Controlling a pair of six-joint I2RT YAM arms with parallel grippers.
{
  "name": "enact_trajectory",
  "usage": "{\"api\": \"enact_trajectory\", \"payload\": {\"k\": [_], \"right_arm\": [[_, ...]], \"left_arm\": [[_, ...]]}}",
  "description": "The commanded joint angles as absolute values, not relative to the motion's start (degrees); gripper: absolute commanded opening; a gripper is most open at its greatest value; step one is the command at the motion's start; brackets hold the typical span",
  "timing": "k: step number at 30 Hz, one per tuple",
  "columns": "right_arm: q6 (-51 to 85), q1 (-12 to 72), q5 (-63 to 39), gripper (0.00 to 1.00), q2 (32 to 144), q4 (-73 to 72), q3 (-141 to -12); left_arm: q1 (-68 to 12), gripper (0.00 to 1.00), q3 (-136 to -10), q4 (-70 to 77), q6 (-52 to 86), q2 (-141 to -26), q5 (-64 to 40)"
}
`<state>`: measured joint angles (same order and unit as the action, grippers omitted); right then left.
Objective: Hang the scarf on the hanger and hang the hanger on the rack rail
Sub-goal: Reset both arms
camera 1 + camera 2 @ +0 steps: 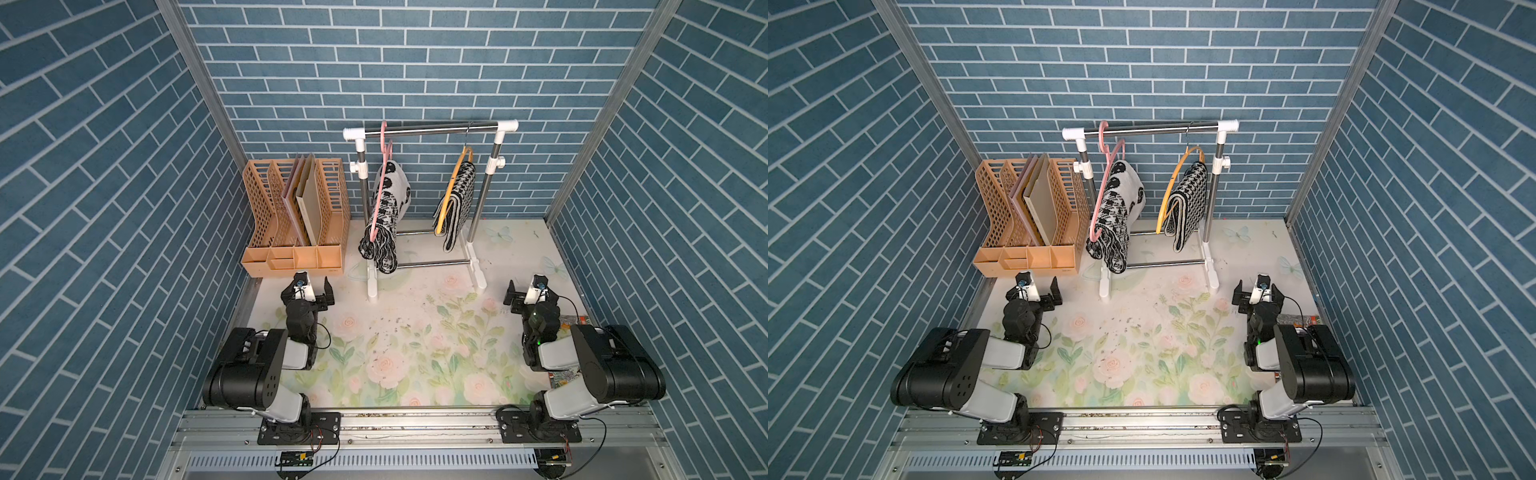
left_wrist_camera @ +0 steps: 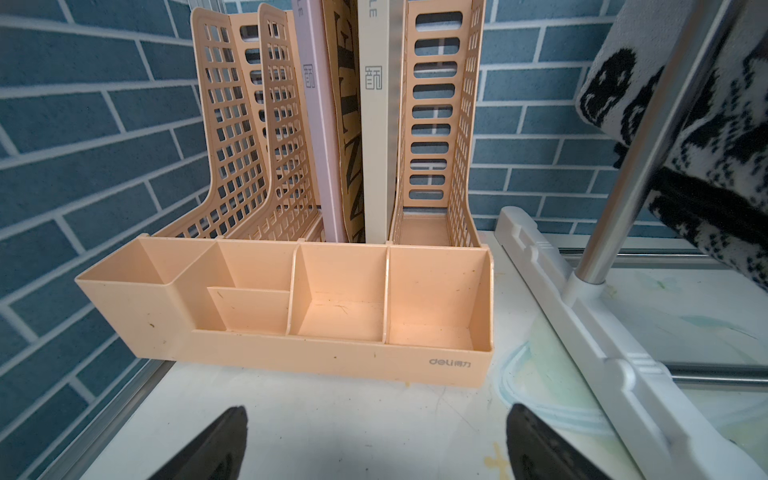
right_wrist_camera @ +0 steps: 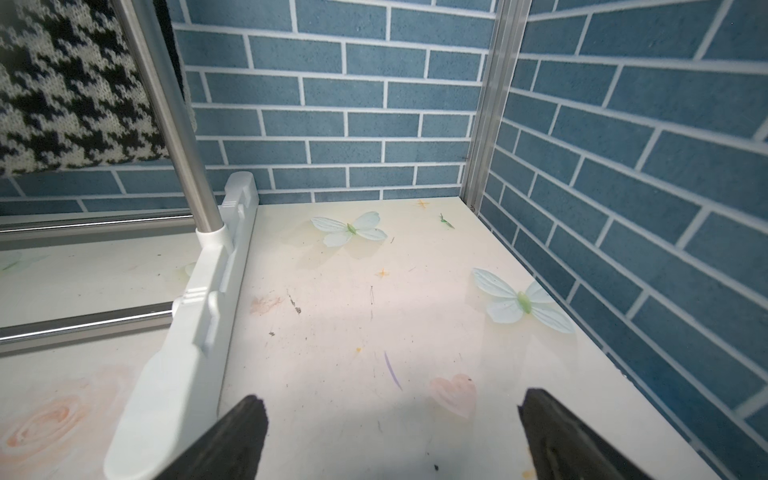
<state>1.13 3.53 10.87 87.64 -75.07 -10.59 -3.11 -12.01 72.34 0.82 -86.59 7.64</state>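
On the rack (image 1: 432,129), well beyond left pincer (image 2: 376,415) and right pincer (image 3: 390,405), both apart: scarf (image 1: 388,208), seemingly on hanger (image 1: 381,141).

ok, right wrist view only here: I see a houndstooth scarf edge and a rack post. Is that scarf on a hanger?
Observer: Yes, the houndstooth scarf is draped over a yellow hanger hooked on the rack's top bar.
Operator: Any other scarf?
Observer: One, a black-and-white patterned scarf on a pink hanger, same bar.
Operator: Left gripper?
Observer: The left gripper is open and empty, facing the orange file organizer.
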Motion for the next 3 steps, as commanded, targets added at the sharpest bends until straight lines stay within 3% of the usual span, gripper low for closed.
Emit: {"api": "enact_trajectory", "payload": {"k": [1, 3], "right_arm": [[-0.17, 3.65, 10.48, 1.00, 87.69, -75.93, -11.25], [-0.18, 3.61, 10.29, 1.00, 87.54, -76.60, -11.04]], "left_arm": [[-2.65, 1.00, -12.04, 73.39, 0.76, -86.59, 7.29], [-2.69, 1.00, -12.00, 73.39, 0.73, -86.62, 7.28]]}}
